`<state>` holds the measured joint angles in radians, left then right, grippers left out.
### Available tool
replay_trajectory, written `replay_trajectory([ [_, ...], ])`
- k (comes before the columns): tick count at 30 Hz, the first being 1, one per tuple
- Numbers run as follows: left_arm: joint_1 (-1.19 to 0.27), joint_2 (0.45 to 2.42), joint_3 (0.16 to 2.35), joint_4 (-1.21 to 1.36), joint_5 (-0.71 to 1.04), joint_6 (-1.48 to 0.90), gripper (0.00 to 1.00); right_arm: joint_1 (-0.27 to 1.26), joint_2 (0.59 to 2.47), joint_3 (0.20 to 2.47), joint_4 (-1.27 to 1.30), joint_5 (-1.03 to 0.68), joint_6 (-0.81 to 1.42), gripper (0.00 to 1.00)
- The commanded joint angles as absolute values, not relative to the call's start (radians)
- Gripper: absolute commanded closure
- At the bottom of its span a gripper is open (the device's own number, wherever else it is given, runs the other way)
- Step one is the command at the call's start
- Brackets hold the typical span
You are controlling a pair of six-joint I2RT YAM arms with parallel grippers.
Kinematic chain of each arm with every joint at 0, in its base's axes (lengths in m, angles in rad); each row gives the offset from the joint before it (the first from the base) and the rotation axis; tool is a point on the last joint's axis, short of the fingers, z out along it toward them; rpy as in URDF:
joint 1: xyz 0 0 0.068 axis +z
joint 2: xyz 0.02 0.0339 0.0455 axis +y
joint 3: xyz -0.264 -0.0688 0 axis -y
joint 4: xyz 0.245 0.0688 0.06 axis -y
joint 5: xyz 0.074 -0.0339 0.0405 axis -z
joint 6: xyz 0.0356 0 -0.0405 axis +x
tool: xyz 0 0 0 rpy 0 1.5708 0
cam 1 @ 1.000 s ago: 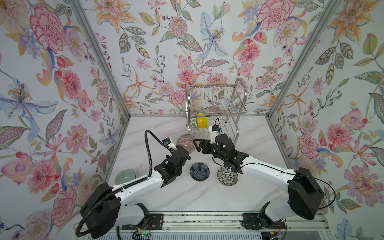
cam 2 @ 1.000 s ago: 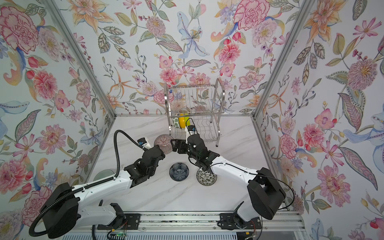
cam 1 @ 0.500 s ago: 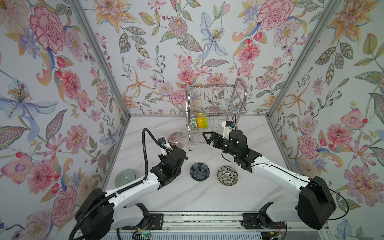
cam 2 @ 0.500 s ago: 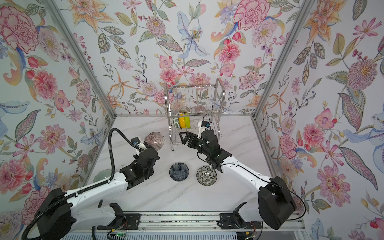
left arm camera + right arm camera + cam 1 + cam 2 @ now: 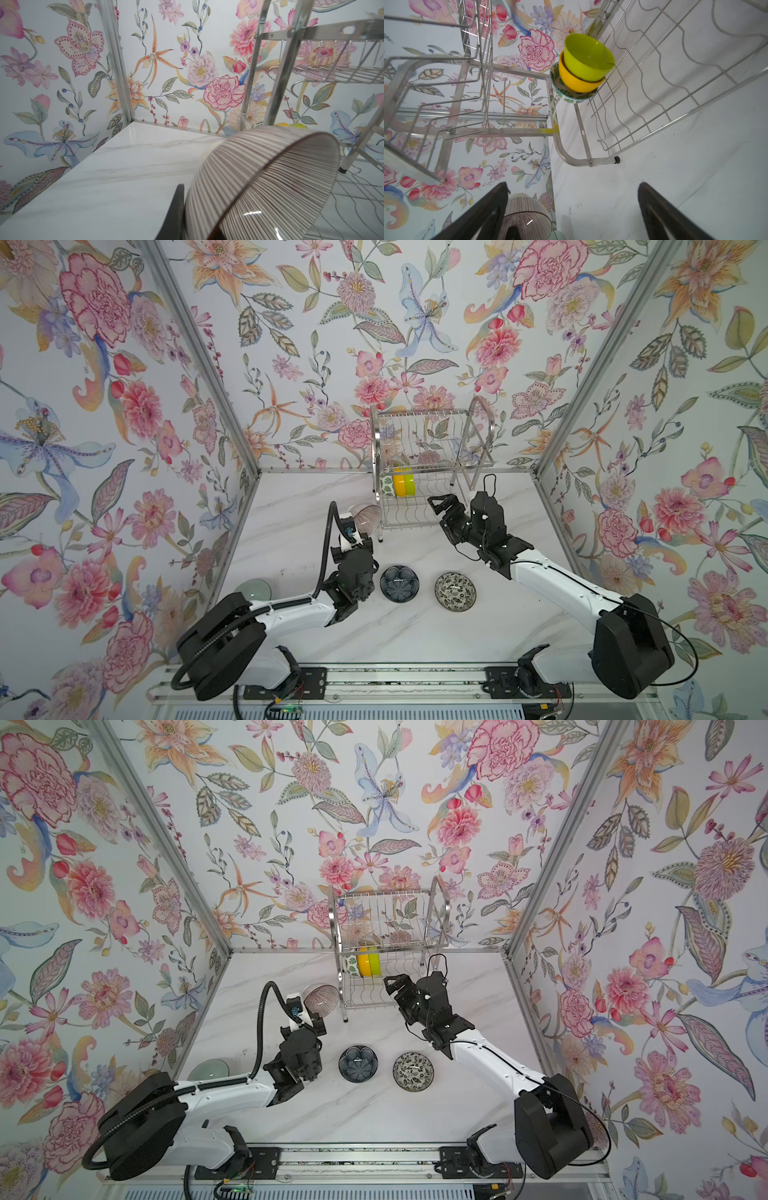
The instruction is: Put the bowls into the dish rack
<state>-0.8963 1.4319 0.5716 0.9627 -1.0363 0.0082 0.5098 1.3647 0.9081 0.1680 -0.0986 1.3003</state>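
The rack (image 5: 432, 435) held three nested bowls (image 5: 400, 485) at the left end of its lower shelf. The right gripper (image 5: 444, 509) was spread wide, empty, before that shelf. The ribbed bowl (image 5: 366, 516) was pinched at its rim by the left gripper (image 5: 362, 533), tilted, just beside the rack's left frame. Its loading was judged in hand; next, the frame had to be cleared and a free slot found.

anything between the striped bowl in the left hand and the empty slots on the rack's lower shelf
Yes: the rack's end frame and the three nested bowls stand between the striped bowl and the free slots.
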Motion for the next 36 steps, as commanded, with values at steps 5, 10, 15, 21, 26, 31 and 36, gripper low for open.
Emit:
replay_trajectory([
  [5, -0.97, 1.669, 0.636, 1.517, -1.05, 0.3, 1.0, 0.503, 1.29, 0.877, 0.229, -0.137, 1.603, 0.01],
  [10, -0.989, 1.767, 0.692, 1.556, -1.045, 0.338, 1.0, 0.51, 1.263, 0.821, 0.319, -0.158, 1.768, 0.01],
  [15, -0.988, 1.825, 0.729, 1.543, -1.03, 0.339, 1.0, 0.531, 1.267, 0.795, 0.378, -0.166, 1.858, 0.05],
  [21, -0.989, 1.85, 0.743, 1.493, -0.99, 0.295, 1.0, 0.58, 1.311, 0.785, 0.483, -0.165, 1.946, 0.13],
  [26, -0.986, 1.866, 0.758, 1.458, -0.973, 0.269, 1.0, 0.627, 1.352, 0.811, 0.517, -0.16, 1.976, 0.17],
  [31, -0.986, 1.882, 0.782, 1.451, -0.973, 0.263, 1.0, 0.669, 1.395, 0.812, 0.578, -0.113, 1.998, 0.25],
  [36, -0.986, 1.868, 0.773, 1.448, -0.967, 0.262, 1.0, 0.676, 1.465, 0.802, 0.711, -0.077, 2.037, 0.34],
])
